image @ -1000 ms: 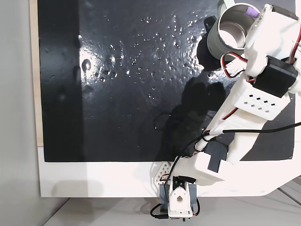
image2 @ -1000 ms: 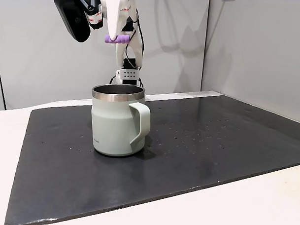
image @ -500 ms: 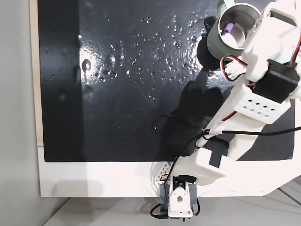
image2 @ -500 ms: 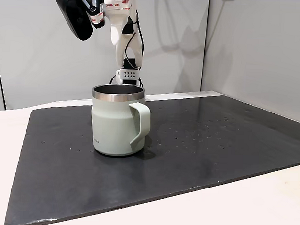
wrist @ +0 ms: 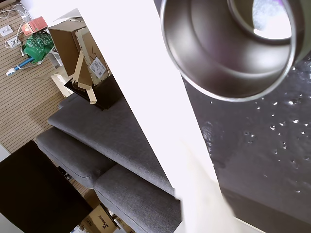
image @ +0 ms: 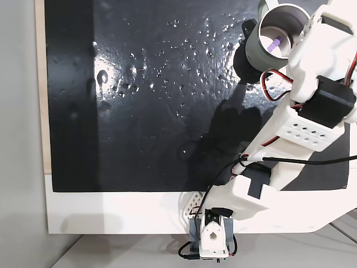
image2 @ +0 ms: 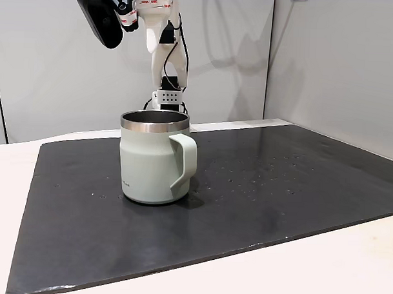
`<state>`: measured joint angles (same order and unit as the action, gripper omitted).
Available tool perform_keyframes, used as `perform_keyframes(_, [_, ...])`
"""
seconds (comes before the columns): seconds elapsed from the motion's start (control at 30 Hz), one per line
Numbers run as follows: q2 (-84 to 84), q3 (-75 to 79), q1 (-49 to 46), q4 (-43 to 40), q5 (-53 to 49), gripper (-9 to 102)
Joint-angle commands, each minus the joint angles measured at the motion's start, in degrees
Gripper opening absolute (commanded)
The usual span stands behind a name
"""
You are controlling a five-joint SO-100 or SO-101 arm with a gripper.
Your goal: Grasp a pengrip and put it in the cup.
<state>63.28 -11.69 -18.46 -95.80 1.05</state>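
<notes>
**Pengrip at the bottom of the cup**

Now, going left to right across a fixed view from above, the black mat (image: 145,95) glistens with small wet-looking spots, and the cup (image: 259,53) stands near its top right corner, right beside the white arm (image: 301,120). The pengrip (image: 274,44) lies inside the cup on its pale bottom, a small purple sliver, clear of the arm's wrist housing.

From the side, in a fixed view, the cup (image2: 152,161) stands upright on the mat (image2: 259,201) with its handle turned toward the right. The gripper (image2: 137,30) hangs high above the rim, well apart from it, with the black wrist camera to the left and one white finger (image2: 156,45) to the right. The fingers stand spread apart with nothing between them.

The wrist view looks down into the cup's steel interior (wrist: 214,53); a faint purple tinge shows near the top edge, too blurred to make out.
</notes>
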Motion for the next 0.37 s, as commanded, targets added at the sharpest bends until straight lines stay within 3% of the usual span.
perform_keyframes(0.0, [0.44, 3.08, 0.44, -0.09, 0.62, 38])
perform_keyframes(0.33, [0.35, 3.34, -0.09, 0.26, 0.44, 37])
